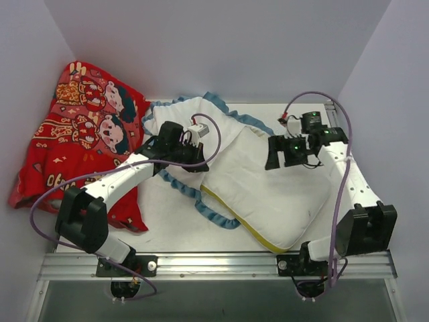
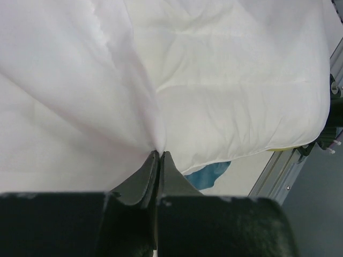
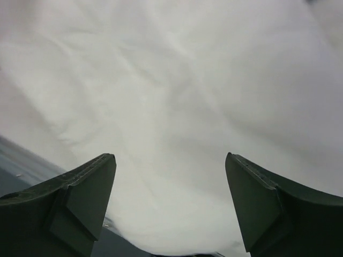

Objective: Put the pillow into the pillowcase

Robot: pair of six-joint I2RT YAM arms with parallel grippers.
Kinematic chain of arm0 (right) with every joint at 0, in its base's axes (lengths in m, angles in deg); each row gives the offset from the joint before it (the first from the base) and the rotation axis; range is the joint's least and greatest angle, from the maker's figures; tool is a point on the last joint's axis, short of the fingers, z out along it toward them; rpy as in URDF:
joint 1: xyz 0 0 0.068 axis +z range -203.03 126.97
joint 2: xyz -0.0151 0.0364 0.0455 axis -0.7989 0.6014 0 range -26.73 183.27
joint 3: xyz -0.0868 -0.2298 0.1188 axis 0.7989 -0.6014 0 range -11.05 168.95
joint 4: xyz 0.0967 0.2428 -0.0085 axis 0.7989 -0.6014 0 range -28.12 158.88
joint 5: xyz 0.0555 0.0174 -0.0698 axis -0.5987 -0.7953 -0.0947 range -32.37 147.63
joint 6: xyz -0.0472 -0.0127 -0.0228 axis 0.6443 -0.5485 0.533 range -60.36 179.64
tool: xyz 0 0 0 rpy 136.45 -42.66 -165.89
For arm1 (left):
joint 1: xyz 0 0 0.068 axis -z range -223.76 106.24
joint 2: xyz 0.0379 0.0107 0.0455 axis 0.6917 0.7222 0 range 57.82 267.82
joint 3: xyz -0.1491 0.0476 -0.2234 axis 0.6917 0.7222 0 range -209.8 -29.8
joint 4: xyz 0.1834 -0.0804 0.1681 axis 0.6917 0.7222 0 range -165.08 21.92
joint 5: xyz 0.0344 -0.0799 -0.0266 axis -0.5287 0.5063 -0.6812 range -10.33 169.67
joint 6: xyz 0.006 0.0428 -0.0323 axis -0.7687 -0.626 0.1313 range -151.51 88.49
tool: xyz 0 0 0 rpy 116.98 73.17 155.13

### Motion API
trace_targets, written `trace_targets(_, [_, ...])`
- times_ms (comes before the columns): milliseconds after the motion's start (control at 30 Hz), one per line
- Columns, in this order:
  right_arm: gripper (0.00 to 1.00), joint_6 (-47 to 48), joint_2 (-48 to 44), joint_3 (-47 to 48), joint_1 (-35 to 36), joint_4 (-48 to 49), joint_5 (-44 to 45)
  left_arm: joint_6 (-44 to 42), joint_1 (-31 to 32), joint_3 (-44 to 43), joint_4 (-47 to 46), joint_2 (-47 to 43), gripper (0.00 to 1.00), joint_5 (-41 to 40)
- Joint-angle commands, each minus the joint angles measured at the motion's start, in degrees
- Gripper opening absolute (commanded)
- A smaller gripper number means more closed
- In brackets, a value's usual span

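Observation:
The white pillow (image 1: 275, 194) with yellow piping lies at the table's centre right, its upper left end under the pillowcase (image 1: 175, 113). The pillowcase shows its white inside and blue ruffled trim. My left gripper (image 1: 203, 159) is shut on a fold of the pillowcase's white fabric (image 2: 64, 107), fingertips pinched together (image 2: 159, 154). Beyond them the left wrist view shows the pillow (image 2: 241, 96) and a bit of blue trim (image 2: 211, 175). My right gripper (image 1: 271, 157) hovers open over the pillow's upper part. In its wrist view, white pillow cloth (image 3: 171, 96) fills the space between the spread fingers of that gripper (image 3: 170, 158), and nothing is gripped.
A red cloth with cartoon figures (image 1: 80, 134) is heaped at the far left, partly under the left arm. A metal rail (image 1: 221, 261) runs along the near edge. Grey walls close in the back and sides.

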Motion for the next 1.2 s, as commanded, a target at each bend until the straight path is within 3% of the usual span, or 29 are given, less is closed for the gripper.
trace_targets(0, [0.86, 15.88, 1.75, -1.9, -8.87, -10.98, 13.21, -3.16, 1.83, -1.23, 0.17, 1.85, 0.0, 1.71])
trace_targets(133, [0.84, 17.74, 10.71, -0.25, -16.61, -5.36, 10.6, -8.25, 3.95, -2.55, 2.55, 4.22, 0.0, 3.28])
trace_targets(300, [0.83, 14.84, 23.72, 11.68, -19.08, -0.7, 4.71, -12.56, 3.42, -12.0, 2.9, 5.28, 0.44, 1.54])
trace_targets(433, [0.83, 12.99, 29.53, 16.89, -18.73, -0.34, 1.02, -15.82, 3.6, -25.17, 2.11, 13.77, 0.59, -5.48])
trace_targets(533, [0.78, 12.38, 32.96, 18.13, -16.46, -0.33, -3.46, -15.47, 3.42, -36.16, 2.81, 23.08, 0.6, -8.56])
trace_targets(633, [0.59, 12.29, 34.02, 15.77, -13.21, -0.42, -8.2, -14.5, 3.07, -43.66, 3.52, 30.04, 0.59, -10.07])
trace_targets(667, [0.49, 12.64, 33.24, 14.8, -12.32, -0.25, -9.61, -14.94, 3.16, -44.29, 3.17, 31.2, 0.59, -10.42])
trace_targets(767, [0.32, 13.86, 30.17, 10.32, -9.59, -0.25, -10.15, -16.35, 3.25, -47.27, 3.87, 35.24, 0.61, -12.44])
trace_targets(900, [0.2, 15.71, 25.06, 4.16, -7.65, 0.01, -10.77, -19.07, 3.33, -49.57, 3.96, 39.11, 0.66, -12.88])
trace_targets(1067, [0.01, 15.72, 22.6, 2.05, -7.48, 0.37, -9.71, -20.3, 3.42, -52.99, 3.52, 42.72, 0.63, -19.54])
trace_targets(1167, [0.0, 14.93, 22.33, 2.13, -7.48, 0.89, -9.36, -21.18, 3.25, -52.3, 1.77, 42.81, 0.62, -21.4])
